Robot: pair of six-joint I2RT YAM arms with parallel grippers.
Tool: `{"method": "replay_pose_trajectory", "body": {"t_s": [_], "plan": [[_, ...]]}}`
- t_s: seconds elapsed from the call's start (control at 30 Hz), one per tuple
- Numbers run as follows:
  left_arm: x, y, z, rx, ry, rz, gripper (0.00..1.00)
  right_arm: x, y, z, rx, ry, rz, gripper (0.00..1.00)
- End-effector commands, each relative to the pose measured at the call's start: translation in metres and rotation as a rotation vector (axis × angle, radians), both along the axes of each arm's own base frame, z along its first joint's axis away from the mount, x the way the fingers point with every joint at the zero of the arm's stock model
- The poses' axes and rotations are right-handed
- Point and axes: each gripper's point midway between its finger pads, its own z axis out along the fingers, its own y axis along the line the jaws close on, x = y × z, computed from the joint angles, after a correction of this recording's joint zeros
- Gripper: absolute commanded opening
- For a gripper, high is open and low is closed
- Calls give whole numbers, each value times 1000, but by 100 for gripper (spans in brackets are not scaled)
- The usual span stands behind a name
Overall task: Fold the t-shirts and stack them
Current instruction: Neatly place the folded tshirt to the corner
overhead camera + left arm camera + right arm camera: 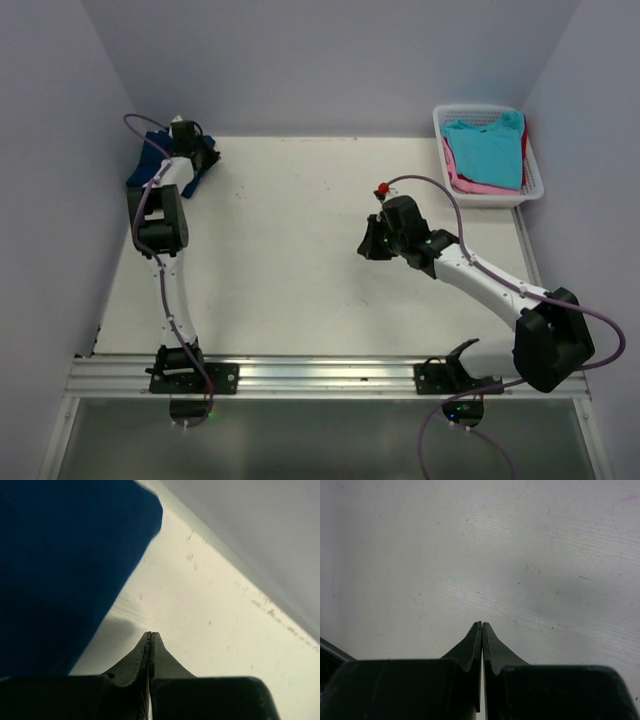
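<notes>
A folded navy blue t-shirt (148, 168) lies in the table's far left corner and fills the left of the left wrist view (65, 570). My left gripper (200, 158) hangs just right of it, shut (151, 636) with nothing between its fingers and apart from the cloth. My right gripper (368, 244) hovers over bare table right of centre, shut and empty (482, 626). More t-shirts sit in the white basket (535, 165) at the far right. A light turquoise one (487, 148) lies on top, with a pink one (462, 181) under it and a red edge (524, 148) showing.
The white table (290, 250) is walled at the back and on both sides. The back wall (260, 535) runs close to my left gripper. A metal rail (320, 375) with both arm bases lines the near edge.
</notes>
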Motion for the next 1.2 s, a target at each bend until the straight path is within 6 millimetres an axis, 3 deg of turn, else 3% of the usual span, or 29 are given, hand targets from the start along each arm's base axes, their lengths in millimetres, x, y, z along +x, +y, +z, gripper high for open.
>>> {"method": "replay_pose_trajectory", "body": {"t_s": [0.0, 0.2, 0.5, 0.7, 0.9, 1.17], "plan": [[-10, -14, -5, 67, 89, -147, 0, 5, 3, 18, 39, -60, -11, 0], [-9, -17, -22, 80, 129, -184, 0, 4, 6, 17, 53, -51, -7, 0], [-3, 27, -49, 129, 168, 34, 0, -1, 0, 18, 37, -52, -11, 0], [11, 44, -48, 114, 137, 108, 0, -5, -7, 16, 10, -45, -17, 0], [7, 67, -44, 113, 130, 198, 0, -7, -9, 9, -2, -31, -19, 0], [16, 68, -24, 63, 31, 178, 0, -7, -7, 5, -1, -25, -13, 0]]}}
